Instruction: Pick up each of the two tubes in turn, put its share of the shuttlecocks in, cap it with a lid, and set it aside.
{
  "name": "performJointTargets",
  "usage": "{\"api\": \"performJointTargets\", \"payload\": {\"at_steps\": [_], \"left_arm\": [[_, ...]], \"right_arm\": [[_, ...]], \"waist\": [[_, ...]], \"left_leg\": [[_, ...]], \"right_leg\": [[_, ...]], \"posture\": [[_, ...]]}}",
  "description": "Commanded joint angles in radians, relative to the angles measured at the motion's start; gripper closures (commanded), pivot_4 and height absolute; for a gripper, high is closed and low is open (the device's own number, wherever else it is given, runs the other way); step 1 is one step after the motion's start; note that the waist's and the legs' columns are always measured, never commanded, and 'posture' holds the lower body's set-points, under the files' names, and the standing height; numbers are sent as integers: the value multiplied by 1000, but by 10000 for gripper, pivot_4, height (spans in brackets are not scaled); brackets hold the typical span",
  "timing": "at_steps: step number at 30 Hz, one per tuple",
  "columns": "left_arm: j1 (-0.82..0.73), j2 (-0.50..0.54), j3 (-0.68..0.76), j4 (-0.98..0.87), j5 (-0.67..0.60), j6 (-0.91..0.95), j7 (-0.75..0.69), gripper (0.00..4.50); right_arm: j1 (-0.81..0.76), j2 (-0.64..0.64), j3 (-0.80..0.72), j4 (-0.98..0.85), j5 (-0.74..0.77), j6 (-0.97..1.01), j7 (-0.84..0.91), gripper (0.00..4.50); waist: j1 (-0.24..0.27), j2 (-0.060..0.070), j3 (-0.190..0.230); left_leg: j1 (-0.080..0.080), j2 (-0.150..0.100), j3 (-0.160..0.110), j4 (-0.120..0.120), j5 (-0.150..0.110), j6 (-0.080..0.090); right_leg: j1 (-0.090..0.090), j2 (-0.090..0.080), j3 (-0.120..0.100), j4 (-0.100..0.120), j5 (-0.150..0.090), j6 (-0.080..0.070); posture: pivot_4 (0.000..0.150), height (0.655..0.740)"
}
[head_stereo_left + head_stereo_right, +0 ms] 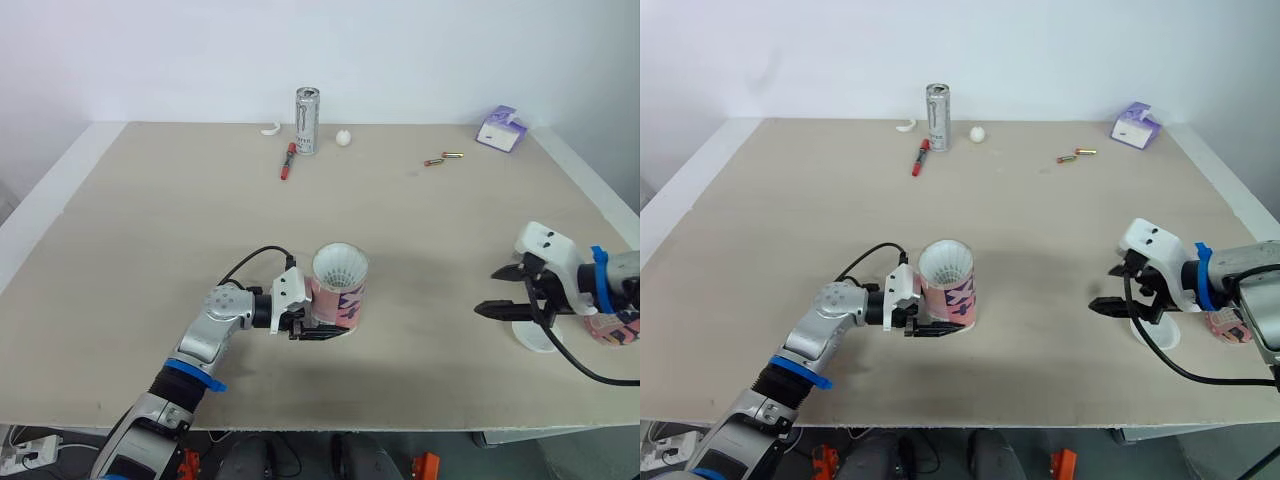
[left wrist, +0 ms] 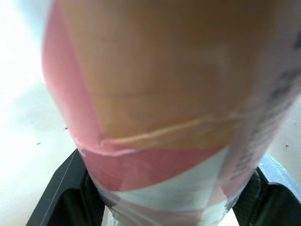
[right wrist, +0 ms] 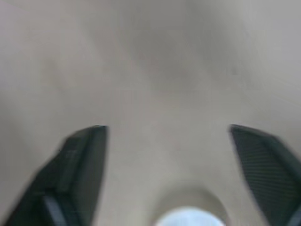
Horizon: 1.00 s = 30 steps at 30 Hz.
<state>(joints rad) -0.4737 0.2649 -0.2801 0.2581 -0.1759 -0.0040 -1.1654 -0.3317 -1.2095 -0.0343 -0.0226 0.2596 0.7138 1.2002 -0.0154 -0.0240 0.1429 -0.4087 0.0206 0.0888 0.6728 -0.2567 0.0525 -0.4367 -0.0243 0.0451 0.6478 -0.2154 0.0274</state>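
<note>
- The table [image 1: 150,230] is pale and bare around both tools. Small clutter lies far ahead of them and seems no threat.
- The tube [image 1: 338,300] stands upright on the table, pinched low on its pink-and-white wall by the left gripper [image 1: 318,330]. Both fingers [image 2: 61,188] press against its sides. Held so near the base, it could tip or pivot in the grip once lifted, spilling its load.
- The second tube [image 1: 615,325] sits just behind the right wrist, partly hidden, so I cannot tell whether it stands or lies. A backward swing of that arm or its cable might knock it.
- The shuttlecocks [image 1: 340,265] show as a white feather skirt filling the held tube's mouth, above the left gripper. If they sit proud of the rim, a cap could crush the feathers or fail to seat.
- The lid [image 1: 533,338] is a flat white disc on the table, just below and behind the right gripper [image 1: 490,292]. That gripper is spread wide and holds nothing. The lid is thin, so the fingertips may scrape the table or shove it away instead of catching its edge.
</note>
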Motion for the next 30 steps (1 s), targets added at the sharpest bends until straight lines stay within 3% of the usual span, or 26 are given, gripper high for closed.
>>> {"api": "performJointTargets", "payload": {"at_steps": [1, 18, 23, 30], "left_arm": [[10, 11, -22, -7, 0, -6, -22, 15153], [15, 30, -27, -22, 3, 8, -30, 15153], [23, 36, -28, -34, 2, 18, -26, 15153], [32, 44, -27, -46, 1, 28, -24, 15153]], "right_arm": [[16, -61, -11, 68, -48, -70, 14, 219], [-78, -64, 119, 268, -170, -167, 69, 219], [-91, -73, 103, 223, -153, -120, 106, 219], [22, -125, 41, 52, -92, -23, 151, 219]], "waist": [[0, 1, 0], [-2, 3, -1], [-2, 3, -1], [-2, 3, -1]], "left_leg": [[0, 0, 0, 0, 0, 0], [1, 1, 2, 0, -1, 1], [2, 1, 1, 0, -1, 1], [1, 1, 1, 0, -1, 1]], "right_leg": [[0, 0, 0, 0, 0, 0], [0, 2, 2, 0, 0, 0], [0, 2, 2, 0, 0, 0], [0, 2, 2, 1, 0, 0]], "posture": [[1500, 7400], [1500, 7400], [1500, 7400], [1500, 7400]]}}
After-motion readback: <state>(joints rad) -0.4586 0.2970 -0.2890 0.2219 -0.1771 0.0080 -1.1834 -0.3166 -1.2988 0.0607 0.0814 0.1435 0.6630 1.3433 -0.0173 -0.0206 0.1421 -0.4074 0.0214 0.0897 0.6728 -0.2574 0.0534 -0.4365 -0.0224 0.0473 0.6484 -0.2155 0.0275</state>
